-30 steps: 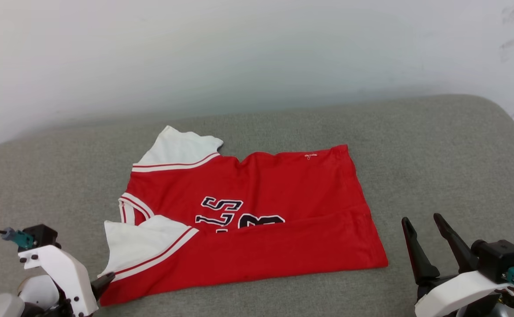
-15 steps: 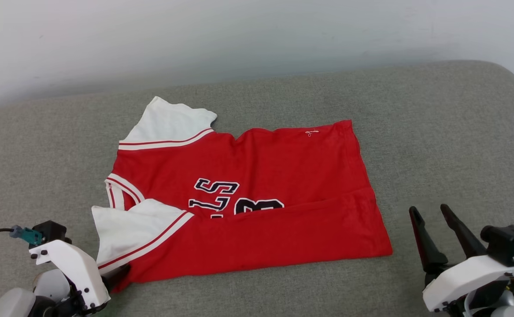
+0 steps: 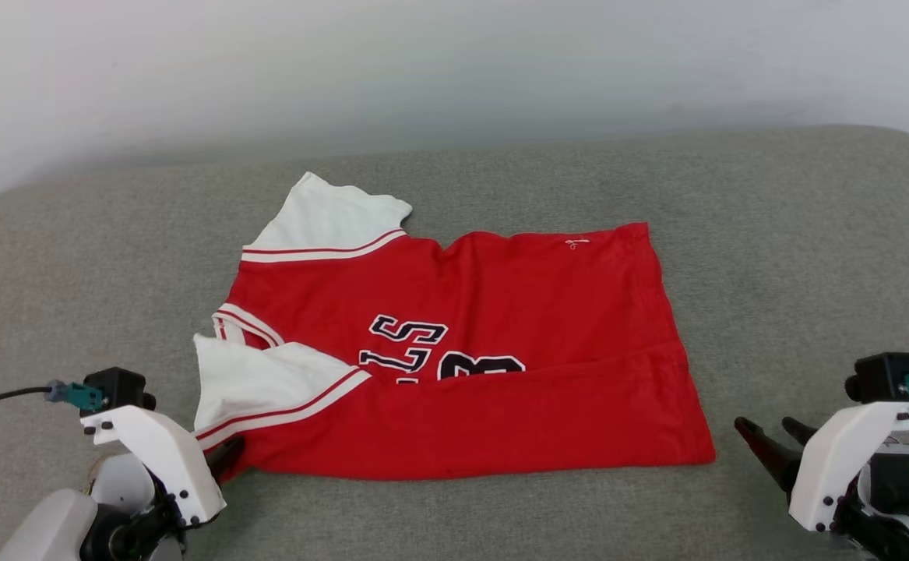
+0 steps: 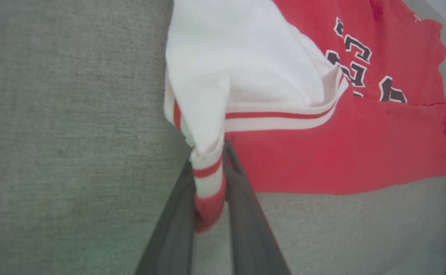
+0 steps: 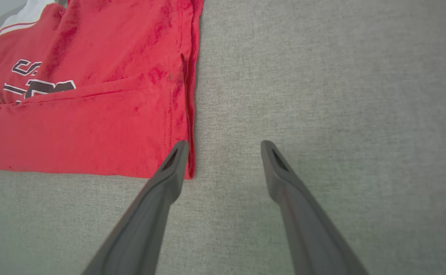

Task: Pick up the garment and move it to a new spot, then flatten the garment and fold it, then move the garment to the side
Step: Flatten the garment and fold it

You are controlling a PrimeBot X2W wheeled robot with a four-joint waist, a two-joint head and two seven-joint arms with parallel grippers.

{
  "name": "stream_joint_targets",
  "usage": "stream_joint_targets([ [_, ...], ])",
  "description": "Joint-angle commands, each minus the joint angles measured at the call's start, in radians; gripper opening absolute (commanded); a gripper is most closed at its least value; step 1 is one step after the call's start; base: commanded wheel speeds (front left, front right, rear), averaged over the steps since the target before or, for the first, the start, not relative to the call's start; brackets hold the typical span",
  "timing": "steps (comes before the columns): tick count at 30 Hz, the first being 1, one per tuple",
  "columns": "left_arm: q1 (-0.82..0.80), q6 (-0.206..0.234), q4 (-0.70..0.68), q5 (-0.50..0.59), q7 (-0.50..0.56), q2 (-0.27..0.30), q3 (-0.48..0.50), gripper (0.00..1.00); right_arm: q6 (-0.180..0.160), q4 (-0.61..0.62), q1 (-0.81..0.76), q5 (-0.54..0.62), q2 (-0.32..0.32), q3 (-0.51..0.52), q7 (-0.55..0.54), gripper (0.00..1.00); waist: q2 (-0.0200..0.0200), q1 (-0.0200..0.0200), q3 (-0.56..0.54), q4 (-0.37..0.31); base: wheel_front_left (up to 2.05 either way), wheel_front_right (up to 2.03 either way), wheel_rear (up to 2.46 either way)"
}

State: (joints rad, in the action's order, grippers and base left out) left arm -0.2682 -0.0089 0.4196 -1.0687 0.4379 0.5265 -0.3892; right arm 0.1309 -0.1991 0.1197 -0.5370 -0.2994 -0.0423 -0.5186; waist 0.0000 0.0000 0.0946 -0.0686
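The left tool (image 4: 207,152) is pinched shut on the garment (image 3: 462,351). Between its two dark fingers (image 4: 177,214) sits a small roll of cloth. That roll is the striped edge of the near white sleeve (image 4: 223,68), with a bit of red at the end. The rest of the shirt spreads out from this tool, away from it and across toward the other tool. It lies flat on the grey cushion (image 3: 773,257). A red flap is folded over the part nearest the tools and hides the bottom half of the black letters (image 3: 407,343).

The right tool (image 5: 223,147) is open wide and holds nothing. One fingertip is right at the near red corner (image 5: 184,168) of the shirt. The other is over bare cushion. I cannot tell if the fingertip touches the cloth.

I think this shirt is light, soft and floppy. It will not break. It will sag and bunch up if only one corner is pulled, and the cloth by the left tool is already a bit scrunched. The folded flap could slide open when it is lifted.

I think the best place to hold it is at the corners, one in each tool. The right tool should close on the red corner just beside it and catch all the layers there. Then both tools can lift together.
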Motion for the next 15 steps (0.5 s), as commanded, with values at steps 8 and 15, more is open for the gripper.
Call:
stream_joint_targets([
  [8,-0.056,0.016,-0.124,0.031,0.044,0.028,-0.024,0.0,0.0,-0.099,0.123,-0.047,0.025,-0.034,-0.228,1.0,0.0,0.0,0.06,0.073,0.0,0.0,0.0],
  [15,-0.065,0.042,-0.188,0.045,0.063,0.024,-0.04,0.0,0.0,-0.212,0.17,-0.078,0.069,-0.075,-0.255,1.0,0.0,0.0,0.096,0.095,0.0,0.0,0.0],
])
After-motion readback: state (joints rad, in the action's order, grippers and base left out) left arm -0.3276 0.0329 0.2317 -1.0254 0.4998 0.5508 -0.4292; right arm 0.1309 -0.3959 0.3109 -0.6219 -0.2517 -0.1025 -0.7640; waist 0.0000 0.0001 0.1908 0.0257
